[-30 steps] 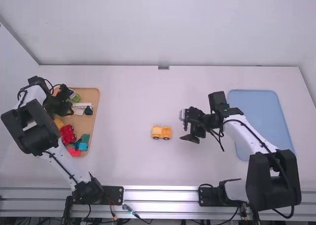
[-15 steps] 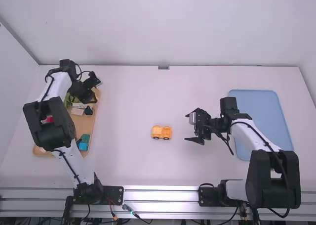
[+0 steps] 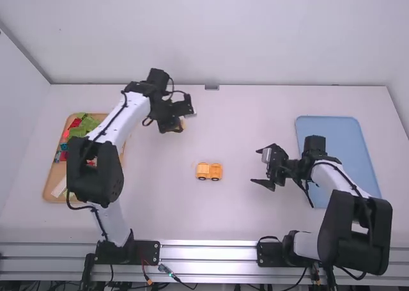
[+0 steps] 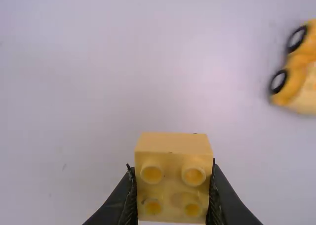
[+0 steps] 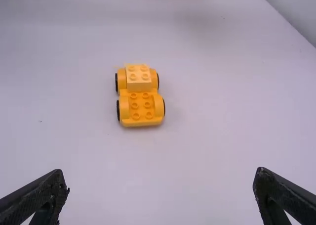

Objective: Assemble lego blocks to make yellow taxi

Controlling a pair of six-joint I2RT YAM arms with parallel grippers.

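The left gripper (image 4: 173, 172) has left the light wooden tray (image 3: 50, 186) and is now nearer to the yellow wheeled car base (image 3: 209, 171), beyond it and to its left side in the high view. It pinches a pale yellow, square plastic block with four studs (image 4: 173, 178) between its two fingers. For the task this means, I think, that the next piece of the taxi is being brought; probably it should go on the lower, free studs of the car base.

The car base stands on its wheels on the white table (image 3: 243, 220), in the same place as before, with one yellow studded block (image 5: 138, 76) already upon one end. The right gripper (image 5: 160, 179) has its fingers spread wide, with nothing between them; its arm has drawn back a little from the car base, towards the blue tray (image 3: 326, 141).

In the left wrist view the car base is cut off by the edge and blurred, so its studs cannot be read there. The underside of the held block is hidden. The left arm covers one part of the wooden tray.
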